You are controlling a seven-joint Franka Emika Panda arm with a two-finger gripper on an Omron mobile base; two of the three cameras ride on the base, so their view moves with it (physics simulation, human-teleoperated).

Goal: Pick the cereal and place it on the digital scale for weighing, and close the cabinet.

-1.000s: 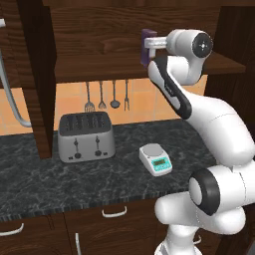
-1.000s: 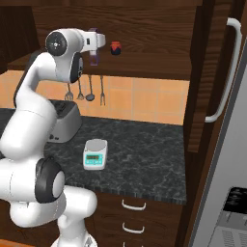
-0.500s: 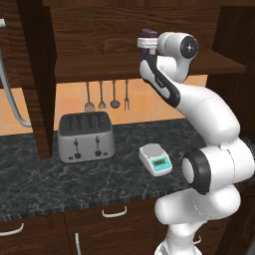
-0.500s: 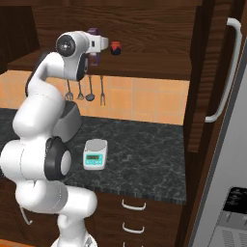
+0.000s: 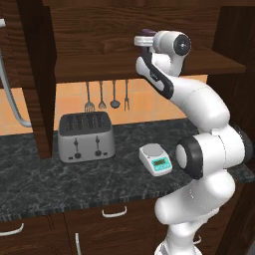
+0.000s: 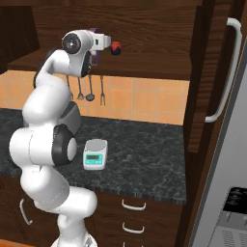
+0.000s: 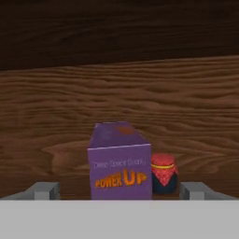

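Note:
The cereal (image 7: 120, 165), a purple box with orange lettering, stands upright on the cabinet shelf (image 5: 94, 64). In the hand view it sits between my two fingertips (image 7: 44, 190), which stand wide apart on either side of it, touching nothing. My gripper (image 5: 144, 41) is open and raised to shelf height, and its hand hides most of the box in the left base view. The digital scale (image 5: 156, 159) rests on the dark counter below, white with a teal front. The cabinet's right door (image 6: 212, 77) hangs open with its long silver handle.
A small red-and-dark jar (image 7: 163, 173) stands close against the box's right side. A silver toaster (image 5: 87, 137) sits on the counter left of the scale. Utensils (image 5: 107, 94) hang under the shelf. The cabinet's left door (image 5: 37, 74) stands open, edge-on.
My arm has swung the hand in over the shelf towards the box, and the elbow has risen. The jaws stayed wide open. Box, jar and scale have not moved.

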